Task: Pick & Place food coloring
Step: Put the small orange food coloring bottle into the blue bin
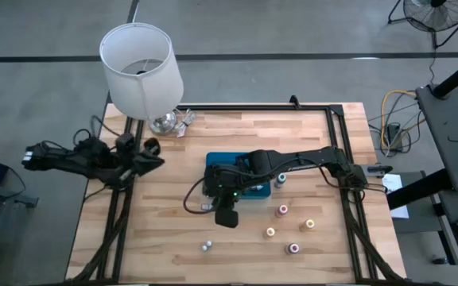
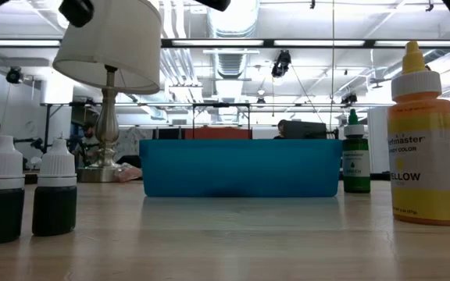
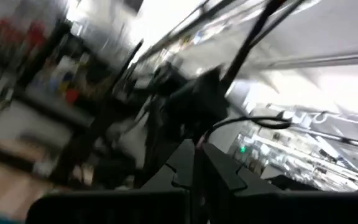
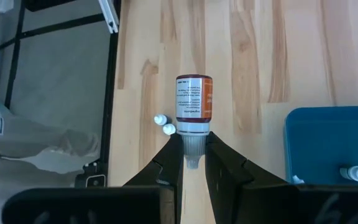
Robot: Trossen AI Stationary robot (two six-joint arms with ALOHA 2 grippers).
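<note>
The right gripper (image 4: 193, 155) is closed on the cap end of 1 food coloring bottle (image 4: 194, 102), an orange-labelled bottle that projects forward from between the 2 fingers (image 4: 166, 163). In the right wrist view the bottle is held clear above the bench (image 4: 253, 50), with the blue tray (image 4: 328, 143) off to one side of it. 2 white-capped bottles lie inside the tray. 2 small white caps (image 4: 165, 124) show on the bench below the held bottle.

In the high view the right arm (image 1: 308, 161) reaches from the right edge of the bench across the tray (image 1: 213, 163), elbow extended, with the wrist turned down at the tray's near edge.

The remaining bottles stand upright on the bench: 1 green-capped bottle (image 1: 281, 180) just beside the tray's right side, 4 bottles (image 1: 283, 210) grouped near the front right, and 2 tiny bottles (image 1: 207, 246) further left near the front edge. In the low view a yellow bottle (image 2: 422, 140) and 2 dark bottles (image 2: 53, 191) stand close to the camera.

The left gripper (image 1: 153, 155) is moving over the bench's left edge beside the lamp (image 1: 141, 67). Its fingers are closed.
</note>
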